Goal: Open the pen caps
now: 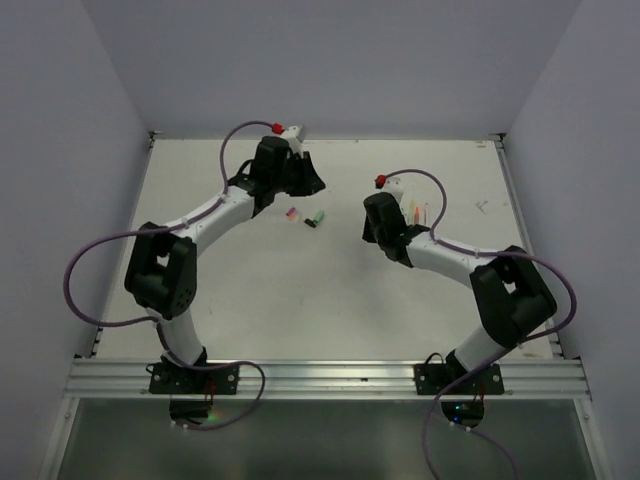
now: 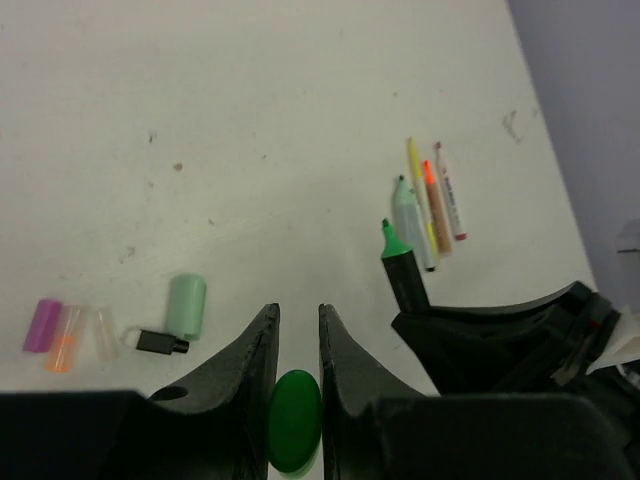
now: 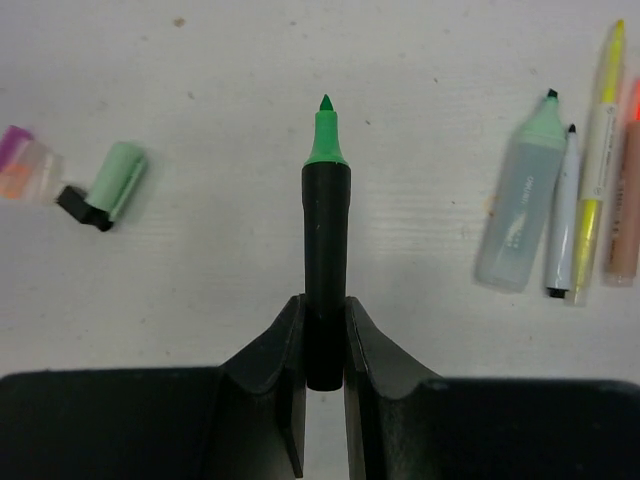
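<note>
My left gripper (image 2: pixel 298 312) is shut on a bright green cap (image 2: pixel 295 420), held deep between the jaws. My right gripper (image 3: pixel 324 300) is shut on a black pen (image 3: pixel 325 250) whose bare green tip points away from it. This pen also shows in the left wrist view (image 2: pixel 405 275). Loose caps lie on the table: pink (image 2: pixel 43 325), pale green (image 2: pixel 187 305), a small black one (image 2: pixel 163 342) and clear ones (image 2: pixel 82 337). In the top view the left gripper (image 1: pixel 303 184) is just behind the caps (image 1: pixel 305 217), and the right gripper (image 1: pixel 374 230) is to their right.
Several uncapped pens lie side by side: a pale green marker (image 3: pixel 520 210), a thin white pen (image 3: pixel 562 215), a yellow one (image 3: pixel 597 160) and an orange one (image 3: pixel 628 200). In the top view this group of pens (image 1: pixel 418 212) lies beside the right wrist. Walls enclose the white table (image 1: pixel 300 300).
</note>
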